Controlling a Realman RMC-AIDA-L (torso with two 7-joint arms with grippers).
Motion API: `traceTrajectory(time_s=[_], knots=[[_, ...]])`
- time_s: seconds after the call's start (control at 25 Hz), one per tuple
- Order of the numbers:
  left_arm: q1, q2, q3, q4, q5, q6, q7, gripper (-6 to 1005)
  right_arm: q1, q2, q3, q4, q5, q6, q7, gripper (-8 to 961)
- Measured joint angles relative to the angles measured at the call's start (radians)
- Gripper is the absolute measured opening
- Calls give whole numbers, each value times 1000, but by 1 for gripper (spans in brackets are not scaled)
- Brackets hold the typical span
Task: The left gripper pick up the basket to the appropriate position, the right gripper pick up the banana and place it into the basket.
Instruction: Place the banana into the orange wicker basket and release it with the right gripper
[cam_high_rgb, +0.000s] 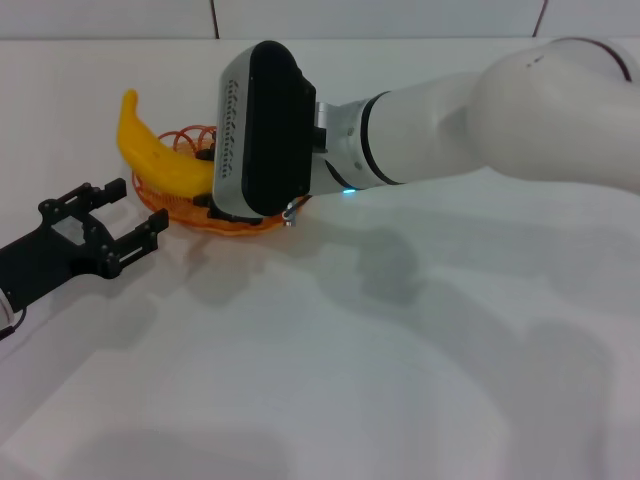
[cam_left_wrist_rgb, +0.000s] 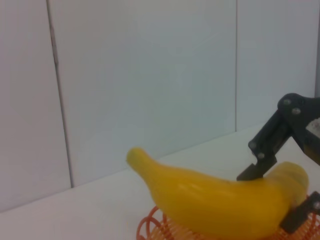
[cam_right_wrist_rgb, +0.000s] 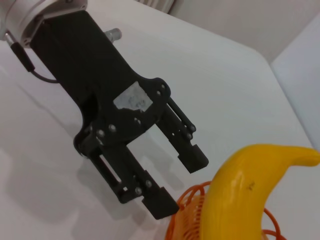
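Observation:
The yellow banana (cam_high_rgb: 155, 155) lies tilted over the orange wire basket (cam_high_rgb: 190, 215), with one pointed end sticking up past the far left rim. My right gripper (cam_high_rgb: 205, 175) is mostly hidden behind its wrist housing in the head view. The left wrist view shows my right gripper's black fingers (cam_left_wrist_rgb: 260, 165) clamped on the banana's (cam_left_wrist_rgb: 215, 200) near end, above the basket (cam_left_wrist_rgb: 160, 227). My left gripper (cam_high_rgb: 135, 207) is open and empty on the table, just left of the basket rim. The right wrist view shows the left gripper (cam_right_wrist_rgb: 177, 182) beside the basket (cam_right_wrist_rgb: 192, 212) and the banana (cam_right_wrist_rgb: 245, 200).
The white table (cam_high_rgb: 350, 380) stretches out in front of and to the right of the basket. My thick white right arm (cam_high_rgb: 480, 115) reaches in from the right above the table. A white panelled wall (cam_left_wrist_rgb: 150, 75) stands behind the table.

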Motion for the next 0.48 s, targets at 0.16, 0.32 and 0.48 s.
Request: traceTrajectory(time_s=[0.16, 0.32, 0.48], knots=[[2, 0, 0, 0, 1, 0, -1, 696, -11, 0, -1, -10, 0, 32, 0, 630], [5, 0, 0, 0, 2, 0, 1, 696, -38, -4, 7, -37, 1, 47, 0, 639], [9, 0, 0, 0, 1, 0, 1, 696, -64, -8, 10, -84, -2, 42, 1, 671]])
